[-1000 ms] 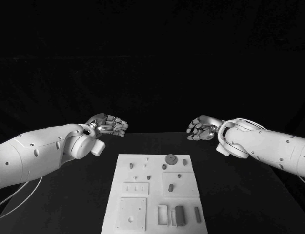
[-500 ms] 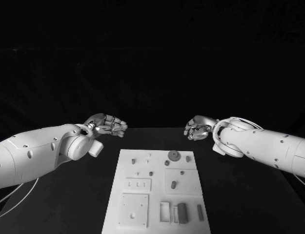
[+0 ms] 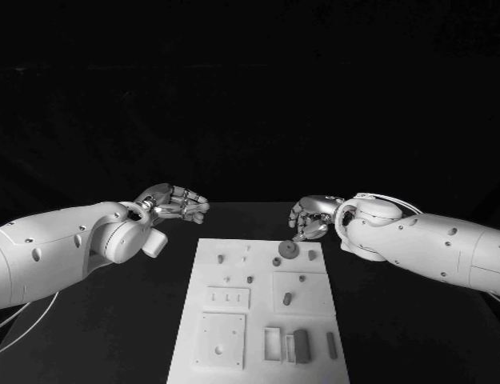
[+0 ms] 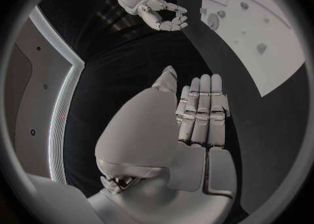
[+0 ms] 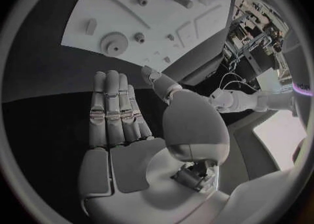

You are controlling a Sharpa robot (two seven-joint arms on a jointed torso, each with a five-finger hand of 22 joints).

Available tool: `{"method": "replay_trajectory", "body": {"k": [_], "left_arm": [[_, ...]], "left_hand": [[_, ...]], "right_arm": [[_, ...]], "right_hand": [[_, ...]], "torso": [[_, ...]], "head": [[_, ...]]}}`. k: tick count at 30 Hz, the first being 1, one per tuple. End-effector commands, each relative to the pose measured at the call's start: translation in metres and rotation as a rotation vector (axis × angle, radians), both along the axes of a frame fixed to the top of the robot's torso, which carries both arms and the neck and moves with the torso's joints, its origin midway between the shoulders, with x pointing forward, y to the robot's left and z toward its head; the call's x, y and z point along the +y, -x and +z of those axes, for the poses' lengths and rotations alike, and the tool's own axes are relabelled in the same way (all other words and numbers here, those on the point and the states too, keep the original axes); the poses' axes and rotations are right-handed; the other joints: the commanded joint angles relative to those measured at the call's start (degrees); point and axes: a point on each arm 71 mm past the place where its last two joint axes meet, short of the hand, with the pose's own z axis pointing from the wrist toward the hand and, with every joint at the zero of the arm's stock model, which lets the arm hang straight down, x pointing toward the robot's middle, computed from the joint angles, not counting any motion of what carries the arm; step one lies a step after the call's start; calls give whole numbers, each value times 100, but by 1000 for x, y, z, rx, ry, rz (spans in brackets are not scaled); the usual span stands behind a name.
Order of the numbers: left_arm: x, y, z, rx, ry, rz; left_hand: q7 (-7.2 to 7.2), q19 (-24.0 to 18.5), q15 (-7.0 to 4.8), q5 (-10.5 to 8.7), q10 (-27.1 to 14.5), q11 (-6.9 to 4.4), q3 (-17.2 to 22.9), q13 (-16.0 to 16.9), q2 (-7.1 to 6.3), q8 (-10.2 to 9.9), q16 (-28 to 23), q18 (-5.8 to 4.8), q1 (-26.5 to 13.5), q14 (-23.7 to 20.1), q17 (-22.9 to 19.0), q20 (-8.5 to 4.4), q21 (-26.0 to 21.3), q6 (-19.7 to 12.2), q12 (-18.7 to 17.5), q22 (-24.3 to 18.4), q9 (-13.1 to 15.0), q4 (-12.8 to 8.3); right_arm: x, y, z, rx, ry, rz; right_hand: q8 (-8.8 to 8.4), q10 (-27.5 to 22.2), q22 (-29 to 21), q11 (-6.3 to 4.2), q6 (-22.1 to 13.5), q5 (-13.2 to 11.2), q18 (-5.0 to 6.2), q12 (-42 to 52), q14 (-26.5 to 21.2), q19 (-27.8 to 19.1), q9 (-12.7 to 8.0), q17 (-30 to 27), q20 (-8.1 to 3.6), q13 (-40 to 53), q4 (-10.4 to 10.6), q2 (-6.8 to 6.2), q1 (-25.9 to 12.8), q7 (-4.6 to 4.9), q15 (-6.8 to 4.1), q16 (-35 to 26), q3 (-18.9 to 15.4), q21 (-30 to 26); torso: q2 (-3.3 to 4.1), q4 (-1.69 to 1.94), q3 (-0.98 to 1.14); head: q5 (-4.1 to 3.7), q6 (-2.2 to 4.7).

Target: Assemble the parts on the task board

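The right hand (image 3: 309, 220) has come closer to the task board (image 3: 233, 320), now above its far corner beside the gear (image 3: 288, 250); its fingers lie together, holding nothing. The left hand (image 3: 176, 202), fingers together too, waits apart. Reaching too quickly could knock the gear away.

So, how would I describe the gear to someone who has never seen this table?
Find the white task board in the middle of the black table. At its far end, close to the right hand, lies the gear: a dark round disc, larger than the small pegs around it.
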Motion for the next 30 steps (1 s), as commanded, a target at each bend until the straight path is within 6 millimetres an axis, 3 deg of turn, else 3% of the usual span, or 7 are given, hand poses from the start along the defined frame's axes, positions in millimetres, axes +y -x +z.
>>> {"method": "replay_trajectory", "body": {"k": [1, 10, 17, 30], "left_arm": [[-3, 1, 3, -12, 0, -12], [-5, 3, 4, -12, 4, -19], [-6, 3, 4, -13, 5, -21], [-9, 4, 7, -17, 11, -28]], "left_hand": [[141, 24, 18, 5, -16, 35, -36, -6, -65, -18, -34, 21, -21, 12, 13, -21, -34, -12, -30, 6, -8, -1], [144, 28, 18, 5, -18, 38, -34, -7, -62, -23, -44, 19, -57, 14, 28, -22, -41, -14, -38, 8, -15, 0], [144, 31, 17, 5, -20, 40, -30, -7, -59, -26, -50, 18, -80, 15, 38, -23, -45, -14, -44, 10, -20, 0], [145, 34, 16, 5, -21, 41, -24, -8, -56, -30, -59, 18, -108, 18, 53, -25, -50, -15, -52, 13, -26, 0]], "right_arm": [[7, 2, 0, -63, 125, 52], [24, 4, 0, -108, 179, 105], [32, 7, -5, -104, 220, 143], [40, 17, -19, -34, 243, 180]], "right_hand": [[-39, 96, 152, -10, 51, -18, 80, -2, 143, 117, -13, 57, -47, -33, 49, -16, -97, 8, -57, 128, -29, 108], [-100, 395, 158, -136, 131, -20, 80, 77, 361, 412, -80, 330, -266, -123, 303, -116, -307, 15, -188, 842, -38, 728], [-96, 358, 151, -121, 185, -18, 80, 30, 300, 341, -94, 328, -272, -175, 325, -159, -334, 3, -175, 940, -24, 844], [-132, 267, 149, -65, 226, -19, 80, -122, 350, 334, -176, 292, -301, -381, 223, -30, -283, -10, -126, 1119, 26, 1064]], "torso": [[70, 22, 14], [168, 83, 14], [255, 115, 2], [354, 155, -31]], "head": [[2, -3], [-5, -45], [-36, -47], [-48, -72]]}}
